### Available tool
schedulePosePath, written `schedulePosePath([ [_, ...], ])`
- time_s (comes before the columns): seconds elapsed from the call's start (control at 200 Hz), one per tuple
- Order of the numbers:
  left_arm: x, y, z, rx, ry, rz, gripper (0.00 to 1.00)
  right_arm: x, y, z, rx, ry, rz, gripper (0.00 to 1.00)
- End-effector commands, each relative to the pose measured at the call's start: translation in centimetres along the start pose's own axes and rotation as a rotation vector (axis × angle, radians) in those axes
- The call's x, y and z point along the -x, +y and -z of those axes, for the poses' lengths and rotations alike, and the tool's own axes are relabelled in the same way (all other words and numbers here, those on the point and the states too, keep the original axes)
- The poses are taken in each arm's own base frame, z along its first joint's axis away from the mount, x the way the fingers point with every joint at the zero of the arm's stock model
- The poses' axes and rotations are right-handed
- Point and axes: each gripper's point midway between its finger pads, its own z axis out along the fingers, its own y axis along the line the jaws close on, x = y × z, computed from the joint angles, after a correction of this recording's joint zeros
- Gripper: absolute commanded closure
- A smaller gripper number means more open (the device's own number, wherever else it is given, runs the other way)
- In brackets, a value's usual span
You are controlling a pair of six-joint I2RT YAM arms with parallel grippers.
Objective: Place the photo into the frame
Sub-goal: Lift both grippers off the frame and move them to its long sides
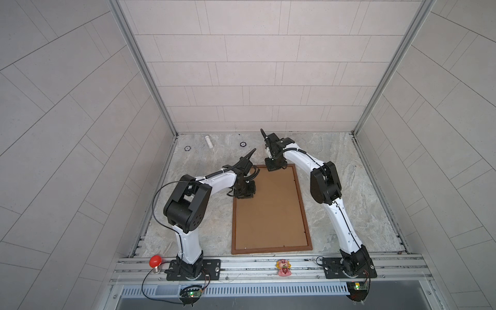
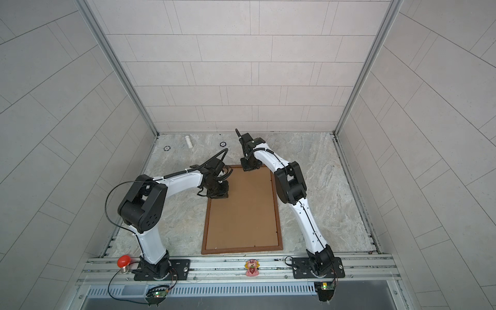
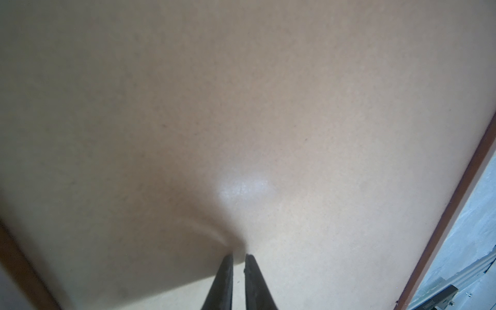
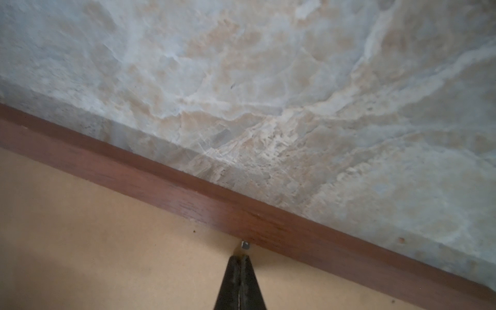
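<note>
Plainly, the frame (image 1: 271,250) (image 2: 241,250) lies flat at the middle of the marble table (image 1: 349,188), its long sides running from 12 to 6 o'clock in both top views. A brown backing board (image 1: 271,209) (image 2: 241,209) fills it, inside the wooden rails.

The left gripper (image 1: 243,194) stands over the frame's 10 o'clock edge, so most of the frame stretches away from it toward 4 and 5 o'clock. Its wrist view shows the left gripper (image 3: 239,255) with the jaws a narrow slit apart (nothing shows between them) and the tips down on the backing board (image 3: 241,107). The board looks slightly creased just beyond them. One rail of the frame (image 3: 456,209) crosses that view off to one side, well apart from the tips.

The right gripper (image 1: 273,166) stands at the frame's 12 o'clock rail, with the rest of the frame reaching toward 6 o'clock from it. In its wrist view the right gripper (image 4: 240,256) has its jaws pressed fully together. The tips rest on the backing board (image 4: 107,241), just inside the frame (image 4: 214,204). A small metal tab (image 4: 244,244) sits right at those tips, against the rail (whether they pinch it I cannot tell). Beyond the rail lies bare table (image 4: 268,80).
</note>
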Motion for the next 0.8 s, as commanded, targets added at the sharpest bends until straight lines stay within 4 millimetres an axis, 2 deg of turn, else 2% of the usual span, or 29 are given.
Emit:
schedulePosePath([
  [0.0, -0.4, 0.3, 0.2, 0.003, 0.005, 0.006, 0.84, -1.3, -0.7, -1.2, -0.025, 0.056, -0.005, 1.00],
  [0.195, -0.3, 0.5, 0.7, 0.005, -0.014, 0.015, 0.84, 1.8, -0.5, 4.5, 0.012, -0.064, -0.021, 1.00],
  [0.355, 0.6, 0.1, 2.6, -0.058, -0.057, 0.052, 0.84, 2.1, -1.5, 7.9, 0.045, -0.134, -0.069, 1.00],
  [0.52, 0.9, 0.1, 5.3, -0.062, -0.097, 0.047, 0.83, -0.6, -2.5, 9.2, 0.085, -0.160, -0.127, 1.00],
  [0.69, 0.3, 1.4, 6.5, -0.034, -0.106, 0.062, 0.83, -5.5, -4.5, 10.1, 0.113, -0.142, -0.196, 1.00],
  [0.796, -0.2, 3.1, 7.5, 0.019, -0.126, 0.076, 0.83, -9.0, -5.5, 10.8, 0.104, -0.128, -0.215, 0.99],
])
